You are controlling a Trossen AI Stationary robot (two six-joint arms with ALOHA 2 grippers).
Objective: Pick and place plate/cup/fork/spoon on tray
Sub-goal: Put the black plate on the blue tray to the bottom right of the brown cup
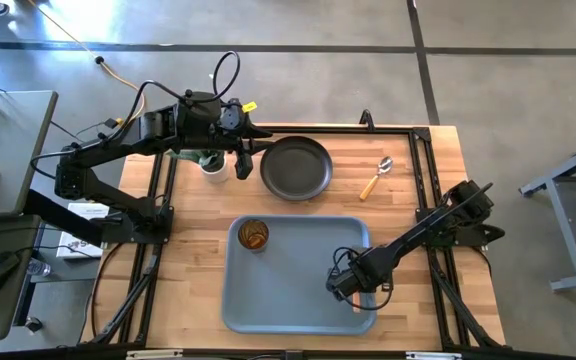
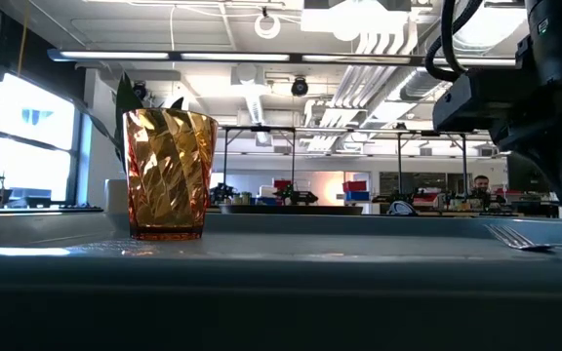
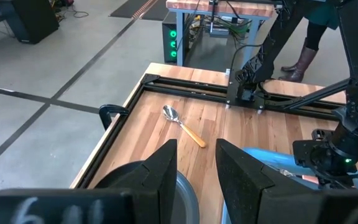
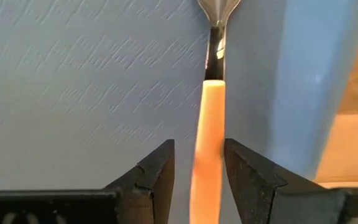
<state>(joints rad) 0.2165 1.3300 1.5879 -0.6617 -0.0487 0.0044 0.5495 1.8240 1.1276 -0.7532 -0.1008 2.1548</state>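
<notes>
Right pincer low over the tray, fingers narrowly apart astride the fork handle, grip unclear | fork lay near tray's right rim | light, stiff, slippery; best taken mid-handle | left pincer narrowly parted, empty, beside the plate

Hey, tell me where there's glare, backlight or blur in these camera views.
Low view: the cup glows amber, backlit by bright windows and ceiling lights; the near tray rim is a dark blur. Right wrist view: the fork handle between the right gripper fingers is soft, out of focus. High view: even light, with a small glint on the spoon bowl.
</notes>
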